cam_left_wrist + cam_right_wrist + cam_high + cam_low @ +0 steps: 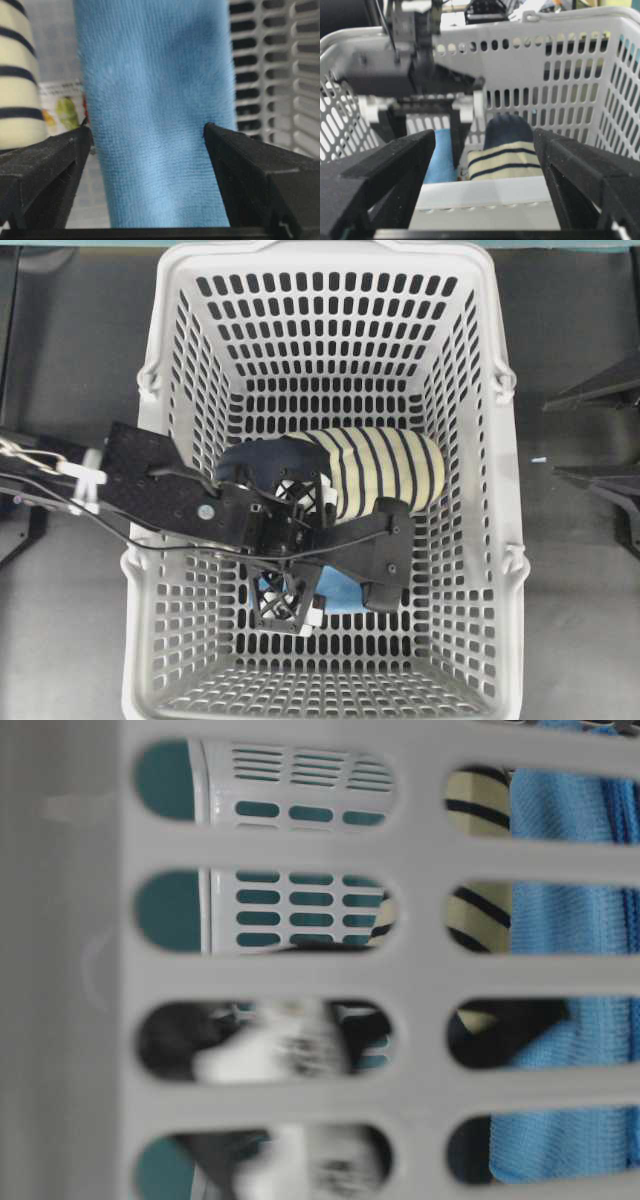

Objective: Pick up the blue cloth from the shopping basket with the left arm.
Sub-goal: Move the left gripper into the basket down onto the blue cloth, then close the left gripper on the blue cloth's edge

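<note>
blue cloth (157, 115) sits low on the shopping basket (480, 540) floor, lower centre of the overhead frame, just beside the striped slipper (385, 468). left gripper (147, 137) is down over it, jaws spread wide, straddling the plain, soft, fuzzy strip. approach looks done; next it needs to close and lift. right gripper (485, 150) waits outside, jaws apart.

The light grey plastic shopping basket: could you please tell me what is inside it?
Inside the light grey slotted basket lie a navy-and-cream striped slipper and a sky-blue microfibre cloth. The black left gripper hangs open over the cloth, covering most of it.
</note>
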Motion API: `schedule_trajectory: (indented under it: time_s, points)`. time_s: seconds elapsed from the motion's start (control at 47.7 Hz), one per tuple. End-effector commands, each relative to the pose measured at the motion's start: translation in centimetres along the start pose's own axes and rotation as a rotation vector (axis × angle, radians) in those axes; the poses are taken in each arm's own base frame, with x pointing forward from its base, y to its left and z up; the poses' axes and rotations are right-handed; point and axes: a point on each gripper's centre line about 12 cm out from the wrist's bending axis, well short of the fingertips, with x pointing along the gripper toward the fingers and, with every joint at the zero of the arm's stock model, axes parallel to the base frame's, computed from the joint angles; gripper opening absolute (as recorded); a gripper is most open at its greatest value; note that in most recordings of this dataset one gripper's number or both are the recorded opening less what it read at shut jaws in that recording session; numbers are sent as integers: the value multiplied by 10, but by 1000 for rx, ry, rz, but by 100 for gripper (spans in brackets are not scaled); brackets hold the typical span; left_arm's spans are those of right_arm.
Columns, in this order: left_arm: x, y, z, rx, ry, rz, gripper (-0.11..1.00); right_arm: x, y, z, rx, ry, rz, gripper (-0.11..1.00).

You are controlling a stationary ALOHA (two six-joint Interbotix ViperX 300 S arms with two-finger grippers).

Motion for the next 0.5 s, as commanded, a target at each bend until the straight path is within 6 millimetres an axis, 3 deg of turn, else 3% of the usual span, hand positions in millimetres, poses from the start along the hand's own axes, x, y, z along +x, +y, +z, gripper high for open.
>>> schedule_trajectory:
  time_s: [0.0, 0.335, 0.398, 0.482]
  points:
    - [4, -3, -2, 11, 1, -2, 88, 1, -1, 5, 7, -13, -5, 77]
    - [12, -2, -12, 14, 11, -2, 83, 0, -4, 2, 9, -8, -19, 77]
    - [12, -3, -13, 17, 12, -2, 75, 0, -4, 1, 12, -6, -19, 77]
    - [6, -4, -10, 24, 0, -4, 56, 0, -4, 1, 10, -8, -19, 77]
